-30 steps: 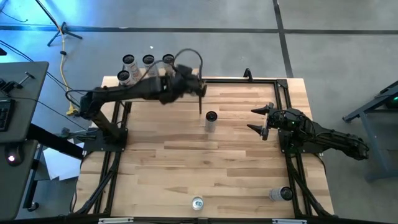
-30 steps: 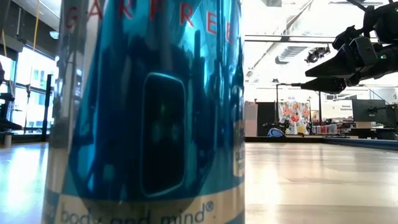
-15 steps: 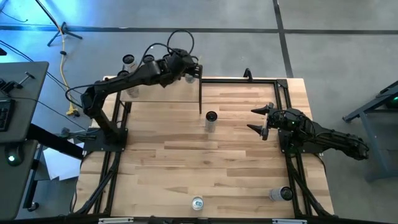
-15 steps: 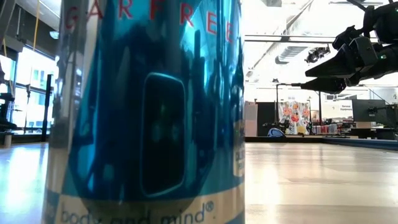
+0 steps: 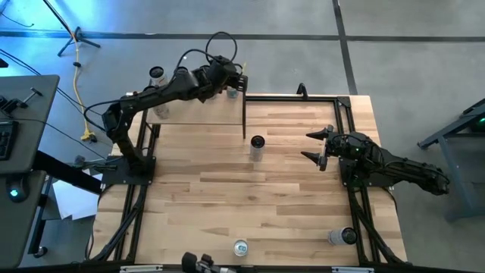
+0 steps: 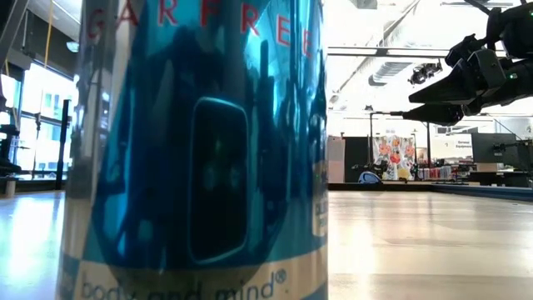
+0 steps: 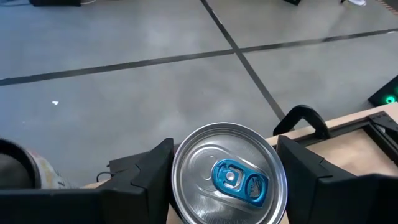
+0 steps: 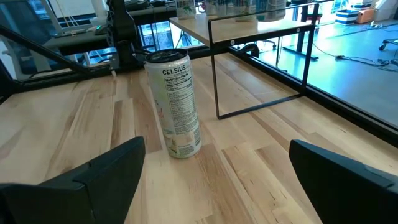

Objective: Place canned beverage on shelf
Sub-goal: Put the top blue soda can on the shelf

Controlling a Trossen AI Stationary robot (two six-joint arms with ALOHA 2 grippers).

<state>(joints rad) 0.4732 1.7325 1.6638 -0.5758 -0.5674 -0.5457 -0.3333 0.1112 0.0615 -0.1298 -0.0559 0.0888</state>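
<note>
High view: left claw point(image 5: 231, 83) sits over the far right corner of the shelf point(image 5: 201, 114), at the table's point(image 5: 250, 197) far left, a can between its fingers, near the shelf's edge. Cans already on the shelf point(image 5: 157, 73) stand toward its left end. Right claw point(image 5: 316, 147) waits spread wide, nearer the table can point(image 5: 258, 146), which stands upright just beyond the shelf post.

Low view: a blue can point(image 6: 200, 142) fills the near field; the right arm hangs at upper right.

Left wrist view: held can point(image 7: 229, 180) upright, lid up, a finger against each side.

Right wrist view: table can point(image 8: 174, 102) ahead, open boards around it.
</note>
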